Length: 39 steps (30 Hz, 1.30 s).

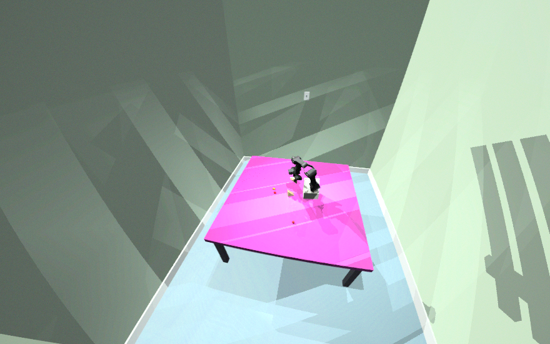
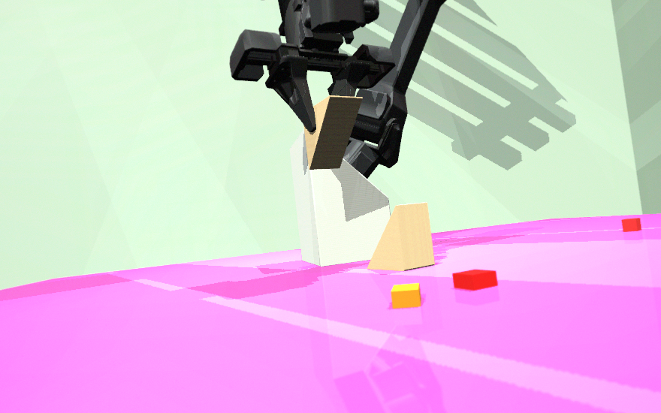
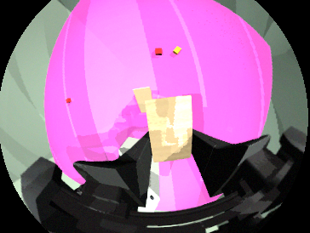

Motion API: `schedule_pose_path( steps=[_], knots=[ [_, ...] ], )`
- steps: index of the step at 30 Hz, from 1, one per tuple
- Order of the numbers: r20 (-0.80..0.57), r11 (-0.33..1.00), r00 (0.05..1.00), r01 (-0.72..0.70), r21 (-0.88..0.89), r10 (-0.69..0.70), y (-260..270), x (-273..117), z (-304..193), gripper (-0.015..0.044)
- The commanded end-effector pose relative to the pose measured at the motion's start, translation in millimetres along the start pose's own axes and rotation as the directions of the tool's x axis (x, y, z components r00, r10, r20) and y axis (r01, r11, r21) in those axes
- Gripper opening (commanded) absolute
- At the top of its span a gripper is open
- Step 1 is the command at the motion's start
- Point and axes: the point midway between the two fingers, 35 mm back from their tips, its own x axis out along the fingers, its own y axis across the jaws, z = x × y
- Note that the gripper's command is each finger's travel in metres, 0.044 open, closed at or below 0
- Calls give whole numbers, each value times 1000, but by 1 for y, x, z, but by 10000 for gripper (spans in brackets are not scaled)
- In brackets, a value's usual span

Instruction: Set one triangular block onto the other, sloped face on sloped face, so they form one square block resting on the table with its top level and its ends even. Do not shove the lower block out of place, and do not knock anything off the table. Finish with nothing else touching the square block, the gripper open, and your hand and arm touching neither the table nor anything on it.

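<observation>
My gripper [image 2: 331, 122] [image 3: 168, 131] is shut on a pale wooden triangular block [image 1: 292, 179] [image 2: 336, 134] [image 3: 170, 127] and holds it in the air. In the exterior view its dark, shaded face slants down to the left; the far finger is partly hidden behind it. The other triangular block [image 1: 290, 193] [image 2: 409, 238] [image 3: 141, 99] stands on the pink table [image 1: 259, 227] [image 2: 194, 350], its slope falling to the left in the exterior view. The held block is higher and to its left there, apart from it. In the wrist view the held block overlaps part of the standing one.
The arm's white base [image 1: 310, 195] [image 2: 341, 243] stands behind the standing block in the exterior view. A yellow block [image 2: 405, 296] [image 3: 177, 50] and a red block [image 2: 475, 279] [image 3: 158, 51] lie nearby. Another red block [image 1: 293, 222] [image 2: 631, 224] [image 3: 68, 100] lies farther off.
</observation>
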Motion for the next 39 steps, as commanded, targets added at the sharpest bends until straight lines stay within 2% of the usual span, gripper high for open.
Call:
schedule_pose_path(
  steps=[1,12,27,34,39],
  knots=[
    [-4,1000,1000,2,-3,-2,18,-6,-7,0],
    [-5,1000,1000,1,-3,-1,43,-8,-15,0],
    [-3,1000,1000,0,-4,0,41,60,-5,0],
    [-2,1000,1000,-2,-5,2,42,69,-3,0],
    [-2,1000,1000,-2,-5,2,42,90,2,0]
  ],
)
